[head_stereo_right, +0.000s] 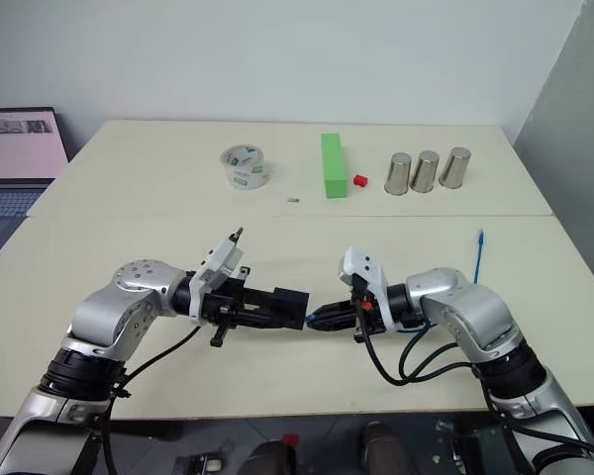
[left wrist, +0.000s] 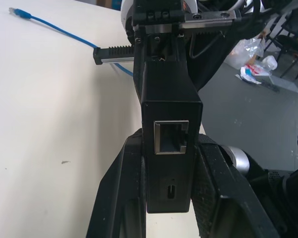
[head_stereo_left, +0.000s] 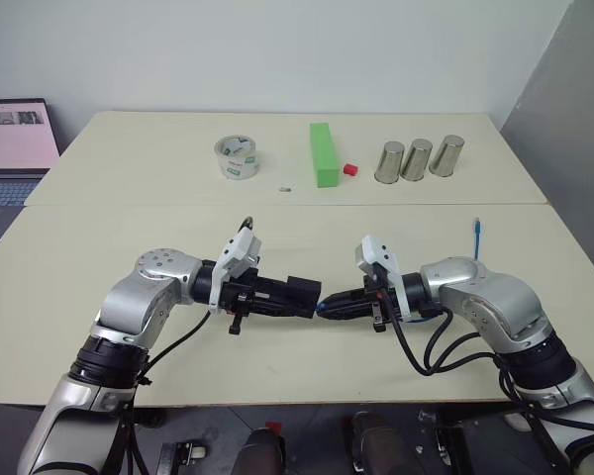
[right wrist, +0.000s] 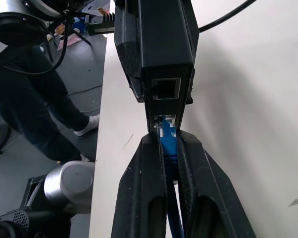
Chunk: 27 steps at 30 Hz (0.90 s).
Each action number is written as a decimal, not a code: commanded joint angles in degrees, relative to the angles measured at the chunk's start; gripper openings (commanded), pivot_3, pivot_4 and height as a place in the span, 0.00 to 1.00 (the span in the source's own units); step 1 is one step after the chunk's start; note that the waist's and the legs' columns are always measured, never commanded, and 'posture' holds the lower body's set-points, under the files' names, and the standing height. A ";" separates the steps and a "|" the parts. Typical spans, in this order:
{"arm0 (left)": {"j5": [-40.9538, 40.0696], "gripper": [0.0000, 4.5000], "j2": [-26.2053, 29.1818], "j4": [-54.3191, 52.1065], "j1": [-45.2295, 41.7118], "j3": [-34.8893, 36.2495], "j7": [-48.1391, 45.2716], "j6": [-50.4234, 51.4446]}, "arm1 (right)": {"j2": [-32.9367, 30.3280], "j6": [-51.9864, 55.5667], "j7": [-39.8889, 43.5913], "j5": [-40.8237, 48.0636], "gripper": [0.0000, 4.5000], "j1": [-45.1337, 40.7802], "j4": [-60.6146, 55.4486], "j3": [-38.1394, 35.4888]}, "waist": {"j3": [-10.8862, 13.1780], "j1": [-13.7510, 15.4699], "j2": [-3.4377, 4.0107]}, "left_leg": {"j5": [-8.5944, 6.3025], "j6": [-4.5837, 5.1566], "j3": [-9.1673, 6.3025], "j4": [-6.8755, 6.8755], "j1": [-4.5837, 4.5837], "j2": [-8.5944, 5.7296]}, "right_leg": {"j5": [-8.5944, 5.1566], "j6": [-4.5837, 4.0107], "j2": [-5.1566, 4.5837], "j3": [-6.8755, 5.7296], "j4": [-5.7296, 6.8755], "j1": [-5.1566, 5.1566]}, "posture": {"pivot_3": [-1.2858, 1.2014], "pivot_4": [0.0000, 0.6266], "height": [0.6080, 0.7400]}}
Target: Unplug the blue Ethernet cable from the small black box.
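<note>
Two robot arms meet above the front edge of a pale counter (head_stereo_left: 99, 237), their pincers pointing at each other.

The left pincer (head_stereo_left: 282, 297) is clamped on the small black box (head_stereo_left: 302, 296), holding it by its two sides well above the counter. In the left wrist view the box (left wrist: 169, 114) sits between the two black fingers (left wrist: 124, 198), and a square port socket shows empty on its near face.

The right pincer (head_stereo_left: 342, 305) is closed narrowly on the blue Ethernet cable (head_stereo_left: 475, 236), gripping it right behind its plug. In the right wrist view the blue plug (right wrist: 167, 131) sits between the finger tips, at the mouth of a socket on the lower part of the box (right wrist: 161, 44); whether it is seated in the socket cannot be told. The rest of the cable trails behind the right arm, and its free end lies on the counter to the right.

Farther back on the counter are a roll of tape (head_stereo_left: 237, 158), a long green block (head_stereo_left: 323, 153) lying flat, a small red piece (head_stereo_left: 349, 170) and three metal cups (head_stereo_left: 416, 158) in a row. A laptop (head_stereo_left: 15, 148) sits open at the far left.
</note>
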 commanded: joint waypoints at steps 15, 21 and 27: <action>1.28 0.18 2.07 1.91 1.68 2.67 3.76 -0.17 | -2.25 -7.51 -5.14 -7.08 0.00 -0.58 4.68 -2.88 | 0.01 -0.01 0.01 | 0.00 0.00 0.02 -0.01 -0.04 0.01 | -0.01 0.00 0.00 0.01 0.00 -0.05 | 0.52 0.24 1.00; 2.62 0.18 0.55 2.79 4.10 5.60 10.46 -2.01 | 3.58 -21.98 -22.03 -19.64 0.00 -3.91 25.68 -6.09 | 0.00 -0.21 0.01 | 0.00 0.00 0.08 -0.02 -0.04 0.00 | 0.00 0.00 0.00 0.07 0.02 -0.08 | 0.52 0.24 1.00; 4.65 0.18 -2.99 2.68 5.57 8.25 20.46 -3.77 | 5.02 -25.52 -23.29 -22.08 0.28 -3.48 34.20 -8.17 | 0.01 0.29 0.02 | 0.00 0.00 0.13 -0.02 -0.23 0.00 | 0.18 -0.28 -0.02 0.12 0.07 -0.30 | 0.52 0.24 1.00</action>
